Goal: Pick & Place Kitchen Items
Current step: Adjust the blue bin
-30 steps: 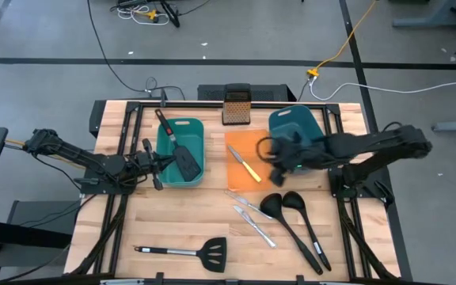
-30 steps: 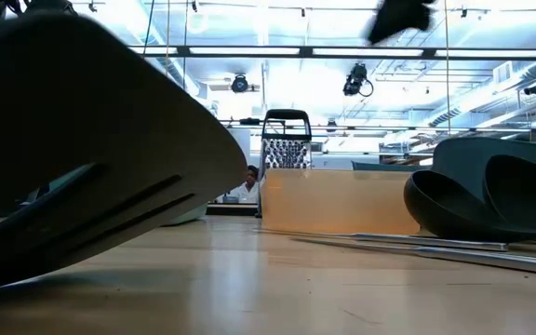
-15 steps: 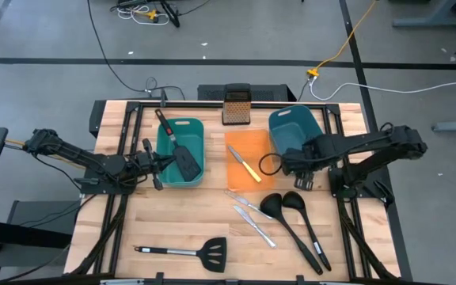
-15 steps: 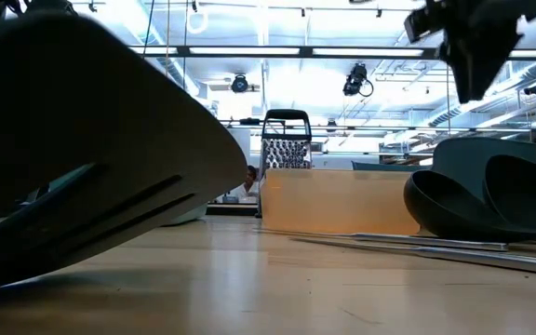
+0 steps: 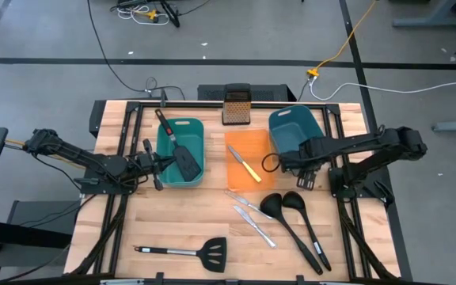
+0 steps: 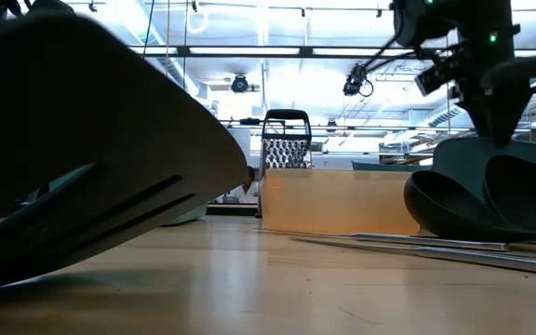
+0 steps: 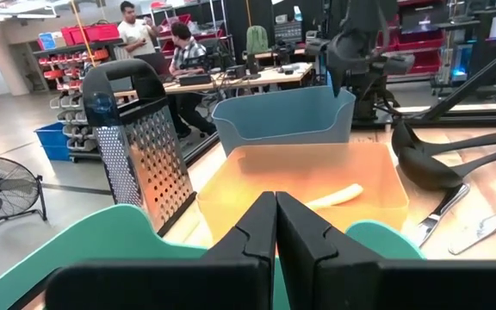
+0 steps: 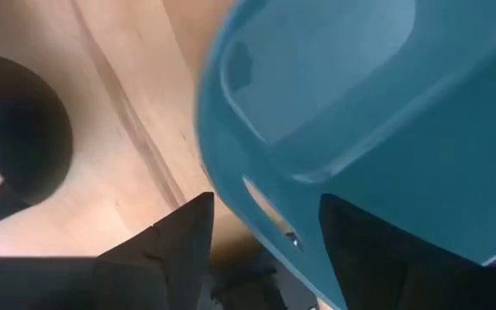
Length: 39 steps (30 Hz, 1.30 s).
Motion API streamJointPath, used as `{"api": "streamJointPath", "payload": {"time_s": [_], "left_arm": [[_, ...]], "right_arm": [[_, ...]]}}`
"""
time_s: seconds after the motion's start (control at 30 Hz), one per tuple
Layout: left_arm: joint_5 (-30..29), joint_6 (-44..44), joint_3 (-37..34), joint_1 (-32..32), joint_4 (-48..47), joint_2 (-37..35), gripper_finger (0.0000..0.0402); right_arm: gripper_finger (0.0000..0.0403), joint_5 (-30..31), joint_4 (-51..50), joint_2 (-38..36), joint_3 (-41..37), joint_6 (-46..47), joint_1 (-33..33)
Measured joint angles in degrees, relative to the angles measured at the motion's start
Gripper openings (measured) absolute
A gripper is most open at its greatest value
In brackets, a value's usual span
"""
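Note:
My left gripper (image 5: 159,162) (image 7: 275,215) is shut and level beside the left teal bin (image 5: 169,176), where a black slotted spatula (image 5: 182,156) lies with its handle over the far rim. My right gripper (image 5: 285,164) (image 8: 265,250) points down, open, above the handle slot in the near rim of the right teal bin (image 5: 295,127) (image 8: 377,103), touching nothing. A small yellow-handled knife (image 5: 248,169) lies in the orange tray (image 5: 240,146). Two black ladles (image 5: 291,218), two silver knives (image 5: 252,215) and a second spatula (image 5: 192,252) lie flat on the table.
A dark box grater (image 5: 236,105) (image 7: 140,151) stands at the far edge behind the tray. In the low view the near spatula's blade (image 6: 82,149) fills the left side. People sit in the room beyond the table (image 7: 158,39). Bare wood lies between the near spatula and the bins.
My right gripper has come down and tipped from a shallow slant to pointing nearly straight down, settling over the handle slot in the near rim of the right teal bin. No object has moved.

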Motion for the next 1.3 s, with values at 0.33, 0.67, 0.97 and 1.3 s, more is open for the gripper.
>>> {"api": "streamJointPath", "payload": {"time_s": [0.33,0.67,0.97,1.3], "left_arm": [[0.0,0.3,0.0,0.0,0.0,0.0,0.0016],[0.0,0.7,0.0,0.0,0.1,0.0,0.0016],[0.0,0.3,0.0,0.0,0.1,0.0,0.0016],[0.0,0.3,0.0,0.0,0.1,0.0,0.0016]], "right_arm": [[0.0148,-6.6,5.1,0.0,-5.4,3.1,-1.6],[0.0046,-9.9,7.7,0.0,-5.5,6.1,-1.6],[0.0036,-10.5,9.3,0.0,-5.5,4.0,-1.6],[0.0022,-12.2,8.9,0.0,-5.5,-1.9,0.4]]}}
